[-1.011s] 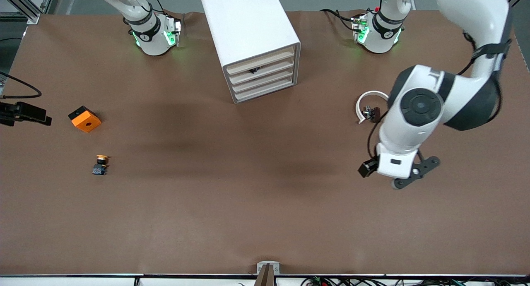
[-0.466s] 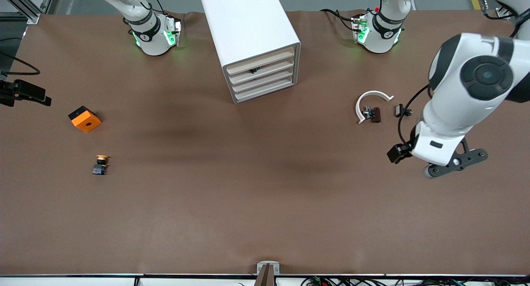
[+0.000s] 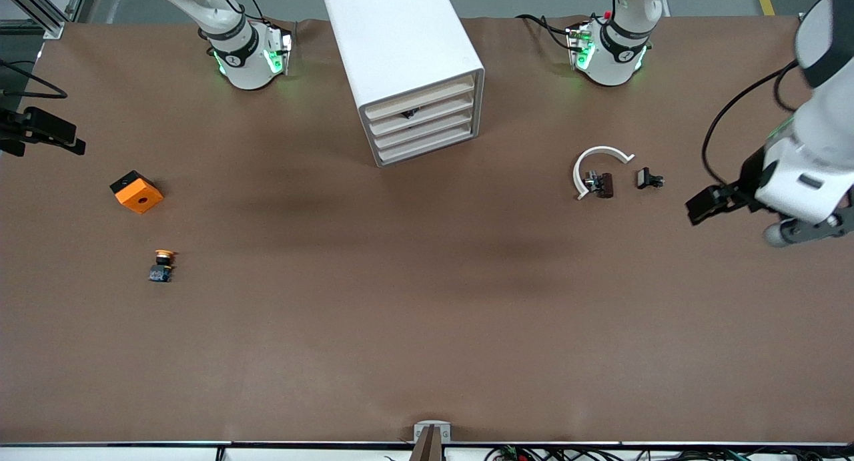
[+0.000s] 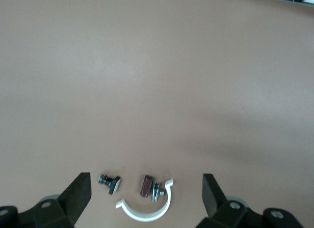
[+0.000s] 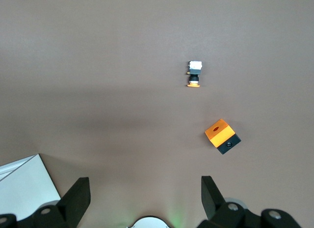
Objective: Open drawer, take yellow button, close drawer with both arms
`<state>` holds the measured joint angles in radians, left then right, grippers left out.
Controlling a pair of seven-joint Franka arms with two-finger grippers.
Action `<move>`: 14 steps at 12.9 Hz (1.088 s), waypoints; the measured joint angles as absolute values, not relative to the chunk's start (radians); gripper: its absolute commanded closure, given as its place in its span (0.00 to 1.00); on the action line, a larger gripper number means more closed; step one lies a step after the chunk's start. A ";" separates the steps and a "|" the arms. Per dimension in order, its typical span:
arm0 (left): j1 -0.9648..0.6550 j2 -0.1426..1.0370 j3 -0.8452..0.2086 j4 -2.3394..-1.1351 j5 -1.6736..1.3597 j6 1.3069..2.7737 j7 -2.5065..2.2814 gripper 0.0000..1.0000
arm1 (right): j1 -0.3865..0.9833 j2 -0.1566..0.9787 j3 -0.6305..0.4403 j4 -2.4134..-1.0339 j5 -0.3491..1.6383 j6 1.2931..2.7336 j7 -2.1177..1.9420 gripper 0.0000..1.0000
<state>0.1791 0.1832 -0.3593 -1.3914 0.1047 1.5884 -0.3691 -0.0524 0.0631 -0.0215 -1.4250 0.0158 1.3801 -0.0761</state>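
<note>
The left gripper (image 4: 145,196) hangs with its fingers (image 4: 78,193) spread wide and empty, up over the table's edge at the left arm's end, near a white arc (image 3: 596,165) and two small dark clips (image 3: 649,179); the right gripper (image 5: 144,196) is likewise spread apart and holds nothing, high over the right arm's end of the table (image 3: 427,327); the button (image 3: 161,265) lies on the table at that end, nearer the front camera than the orange block (image 3: 136,191); the top drawer (image 3: 420,96) sits pushed into the white cabinet (image 3: 393,44).
</note>
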 measured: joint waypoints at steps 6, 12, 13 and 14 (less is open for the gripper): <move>0.051 -0.042 -0.193 -1.521 0.018 1.466 -0.200 0.00 | -0.053 -0.077 -0.024 -1.613 0.016 1.467 -0.071 0.00; -0.003 -0.183 -0.108 -1.680 0.011 1.462 -0.065 0.00 | -0.054 -0.099 -0.025 -1.624 0.016 1.475 -0.069 0.00; -0.003 -0.192 -0.108 -1.688 0.011 1.462 -0.063 0.00 | -0.056 -0.100 -0.025 -1.626 0.016 1.475 -0.069 0.00; -0.003 -0.196 -0.108 -1.691 0.011 1.462 -0.063 0.00 | -0.059 -0.100 -0.025 -1.628 0.016 1.475 -0.069 0.00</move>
